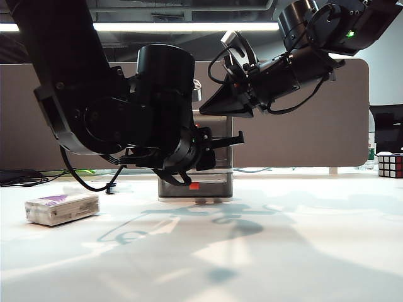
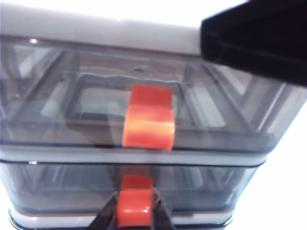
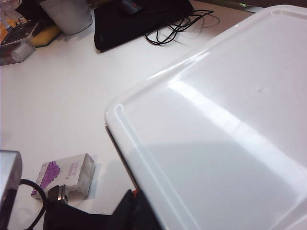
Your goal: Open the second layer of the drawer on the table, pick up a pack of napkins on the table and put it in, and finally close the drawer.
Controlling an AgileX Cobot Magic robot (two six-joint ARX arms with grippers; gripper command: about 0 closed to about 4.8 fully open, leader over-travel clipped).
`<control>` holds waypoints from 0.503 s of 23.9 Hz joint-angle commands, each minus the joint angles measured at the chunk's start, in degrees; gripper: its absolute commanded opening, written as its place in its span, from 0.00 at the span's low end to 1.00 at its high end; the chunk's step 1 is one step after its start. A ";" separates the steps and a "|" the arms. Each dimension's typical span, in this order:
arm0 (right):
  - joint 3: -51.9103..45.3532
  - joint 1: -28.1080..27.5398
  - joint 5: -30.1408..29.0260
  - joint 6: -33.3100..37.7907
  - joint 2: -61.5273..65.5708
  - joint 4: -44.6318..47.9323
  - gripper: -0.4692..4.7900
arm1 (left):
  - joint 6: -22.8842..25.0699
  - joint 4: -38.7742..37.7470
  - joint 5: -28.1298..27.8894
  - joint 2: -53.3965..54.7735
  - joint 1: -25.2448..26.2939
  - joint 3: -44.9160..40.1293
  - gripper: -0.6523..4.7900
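Drawer (image 1: 195, 182) sits mid-table (image 1: 302, 251), all tiers shut. Your left gripper (image 2: 135, 213) has its fingers narrowed around a red-orange tab (image 2: 135, 208), likely the second layer's, for pulling. The right gripper (image 1: 220, 104) rests above the unit, perhaps steadying it; its fingers are shut on nothing. The pack of napkins (image 1: 62, 208) waits well to the left.

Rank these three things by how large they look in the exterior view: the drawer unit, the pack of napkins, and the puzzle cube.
1. Drawer unit, largest, though the left arm hides much of it.
2. Pack of napkins.
3. Puzzle cube, smallest, but it is cut by the picture's edge and sits farther back, so its real size is unsure.
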 commanded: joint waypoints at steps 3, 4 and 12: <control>0.15 -0.04 0.68 -0.35 -0.17 0.42 0.08 | 0.02 -0.26 1.16 0.24 0.00 0.83 0.27; 0.15 -0.04 0.68 -0.35 -0.17 0.39 0.08 | 0.02 -0.22 1.64 0.24 0.00 0.92 0.27; 0.15 -0.04 0.68 -0.35 -0.17 0.37 0.08 | 0.04 -0.57 1.68 0.35 0.04 1.27 0.27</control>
